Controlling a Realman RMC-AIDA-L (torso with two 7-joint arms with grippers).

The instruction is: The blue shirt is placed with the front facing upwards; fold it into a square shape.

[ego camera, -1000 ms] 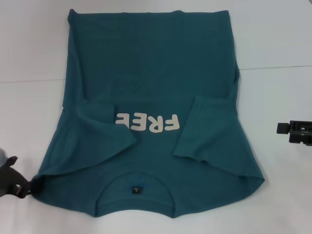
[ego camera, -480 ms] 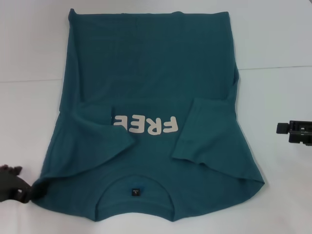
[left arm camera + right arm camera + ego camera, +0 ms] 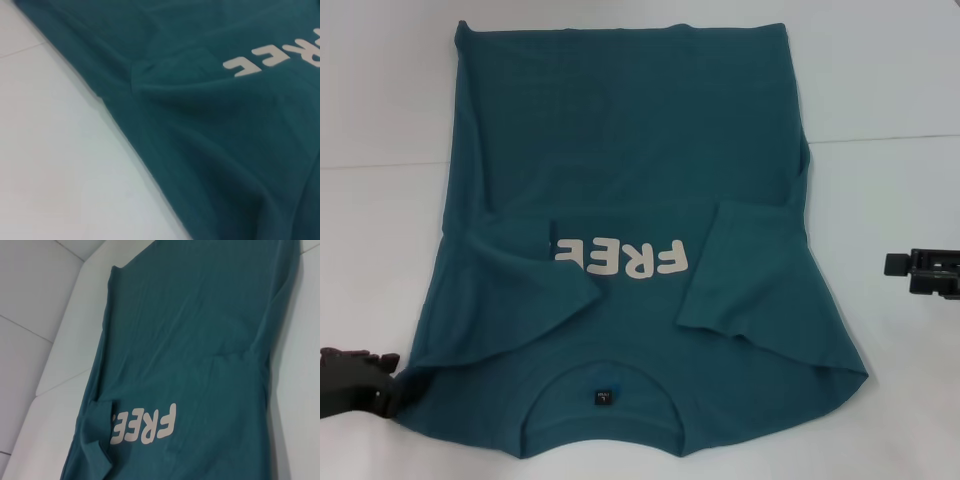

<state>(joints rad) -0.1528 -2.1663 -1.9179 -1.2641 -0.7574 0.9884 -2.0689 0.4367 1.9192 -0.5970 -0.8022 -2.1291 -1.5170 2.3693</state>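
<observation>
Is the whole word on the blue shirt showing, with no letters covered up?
No. In the head view the blue shirt has its left sleeve folded over the end of the white FREE print.

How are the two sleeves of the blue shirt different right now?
The left sleeve is folded in so far that it covers the end of the white letters; the right sleeve stops beside them. The left sleeve lies rumpled, the right sleeve flatter. The left end effector is at the shirt corner by the left sleeve; the right end effector is away from the shirt. Both sleeves are folded inward over the front.
</observation>
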